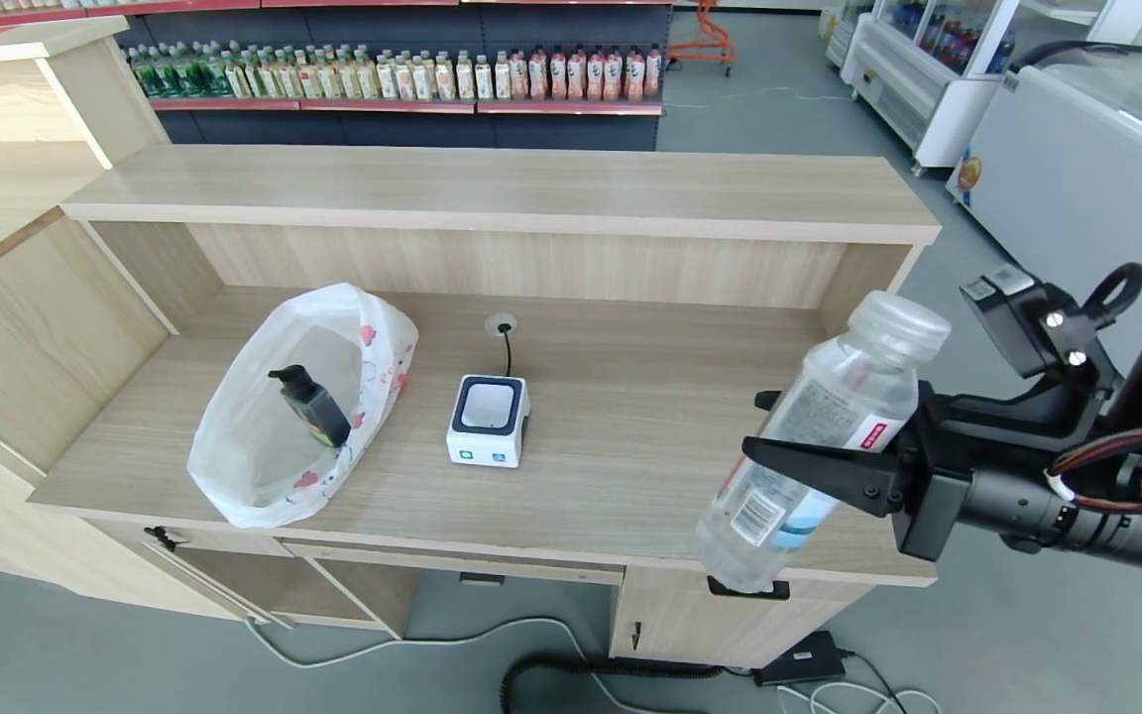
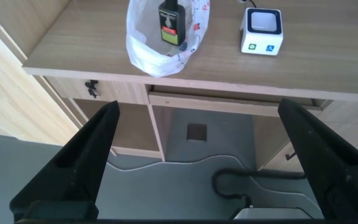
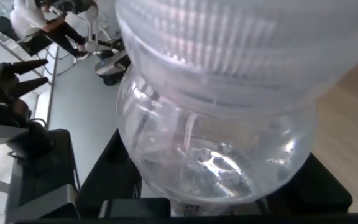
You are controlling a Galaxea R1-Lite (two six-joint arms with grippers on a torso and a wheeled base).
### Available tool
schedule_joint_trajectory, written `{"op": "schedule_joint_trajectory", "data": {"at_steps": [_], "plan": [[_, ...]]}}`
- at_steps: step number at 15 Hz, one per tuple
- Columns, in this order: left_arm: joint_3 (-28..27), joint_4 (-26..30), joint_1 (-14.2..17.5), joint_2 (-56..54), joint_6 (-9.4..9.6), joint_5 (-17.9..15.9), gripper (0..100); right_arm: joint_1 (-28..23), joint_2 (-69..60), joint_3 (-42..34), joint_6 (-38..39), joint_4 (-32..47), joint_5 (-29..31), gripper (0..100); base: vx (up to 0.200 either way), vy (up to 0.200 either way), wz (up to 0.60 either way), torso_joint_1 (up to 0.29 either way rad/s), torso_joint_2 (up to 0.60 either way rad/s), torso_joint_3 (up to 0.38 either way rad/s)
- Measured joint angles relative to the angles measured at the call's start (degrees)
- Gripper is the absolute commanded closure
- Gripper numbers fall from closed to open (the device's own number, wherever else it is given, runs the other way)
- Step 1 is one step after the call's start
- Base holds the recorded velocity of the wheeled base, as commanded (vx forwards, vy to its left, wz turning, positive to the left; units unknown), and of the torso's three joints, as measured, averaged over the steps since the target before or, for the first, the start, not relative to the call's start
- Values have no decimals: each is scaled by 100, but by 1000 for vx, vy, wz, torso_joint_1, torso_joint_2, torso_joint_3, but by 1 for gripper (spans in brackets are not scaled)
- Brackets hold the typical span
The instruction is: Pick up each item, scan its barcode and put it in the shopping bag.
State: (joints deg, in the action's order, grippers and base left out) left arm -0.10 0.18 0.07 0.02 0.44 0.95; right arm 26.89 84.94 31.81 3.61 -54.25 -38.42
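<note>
**Head view.** Item: water bottle [image 1: 814, 446], clear, w/ label. Held by the right gripper [image 1: 755, 424], fingers clamped across its mid-body, off the counter [image 1: 630, 416]. Long axis is tilted: cap is above the fingers, pointing up and away; base is below them, toward the counter's near edge. A barcode patch is seen on the label just below the lower finger, facing the camera. Scanner [image 1: 488, 419] is set well beyond the fingertips. Shopping bag [image 1: 254, 466] is placed farther beyond, w/ a pump bottle [image 1: 313, 405] inside. Step is judged as scan, not yet done. Next move is judged to call for the bottle being carried over the scanner and rolled so the barcode is turned down to its window.

**L wrist view.** Left gripper [image 2: 201, 162]: fingers are spread wide apart, nothing btwn them. Bag and scanner are seen well ahead of the fingertips.

**R wrist view.** Bottle's ribbed cap and clear shoulder are seen close up, above and btwn the dark fingers. Cap end is nearer.
</note>
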Motion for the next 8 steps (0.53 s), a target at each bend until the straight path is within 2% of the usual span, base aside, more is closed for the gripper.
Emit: {"op": "schedule_joint_trajectory", "data": {"at_steps": [3, 8], "plan": [[0, 0, 0, 0, 0, 0, 0, 254, -16, 9, 451, -24, -5, 100, 0, 0, 0, 0, 0, 0], [0, 0, 2, 0, -4, 0, 0, 240, 83, -113, 747, -9, -310, 100, 0, 0, 0, 0, 0, 0]]}}
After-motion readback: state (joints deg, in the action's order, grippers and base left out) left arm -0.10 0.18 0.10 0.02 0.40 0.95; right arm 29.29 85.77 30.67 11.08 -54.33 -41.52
